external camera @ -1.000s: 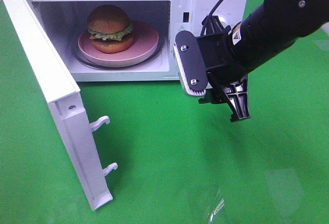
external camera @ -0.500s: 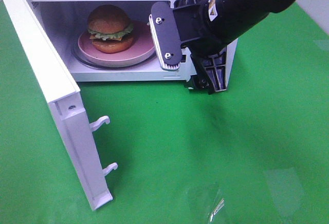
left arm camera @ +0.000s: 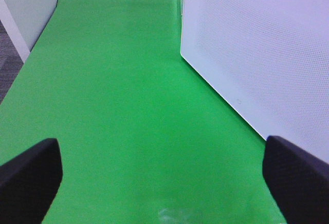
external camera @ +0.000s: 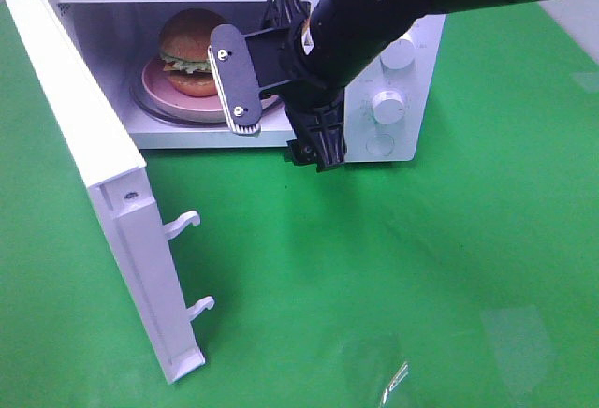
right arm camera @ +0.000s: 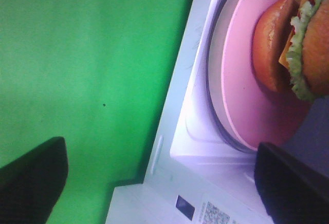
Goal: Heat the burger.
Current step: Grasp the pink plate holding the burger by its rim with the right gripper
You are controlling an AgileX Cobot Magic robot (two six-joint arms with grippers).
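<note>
The burger (external camera: 194,51), with a golden bun, green lettuce and yellow cheese, sits on a pink plate (external camera: 154,82) on the glass turntable inside the open white microwave (external camera: 393,146). My right gripper (external camera: 284,144) hangs open and empty just in front of the cavity's right half, partly hiding the plate. In the right wrist view the burger (right arm camera: 290,39) and plate (right arm camera: 241,90) lie beyond the open right gripper (right arm camera: 162,183). My left gripper (left arm camera: 164,183) is open and empty over the green cloth beside the door's outer face (left arm camera: 267,54). It is out of the exterior view.
The microwave door (external camera: 103,193) stands swung wide open to the left, its two latch hooks (external camera: 182,225) pointing out. Two knobs (external camera: 387,106) sit on the control panel at the right. Green cloth (external camera: 421,286) covers the table.
My right arm has swung left and toward the microwave, from in front of the control panel to in front of the open cavity. The burger, plate and door have not moved.
</note>
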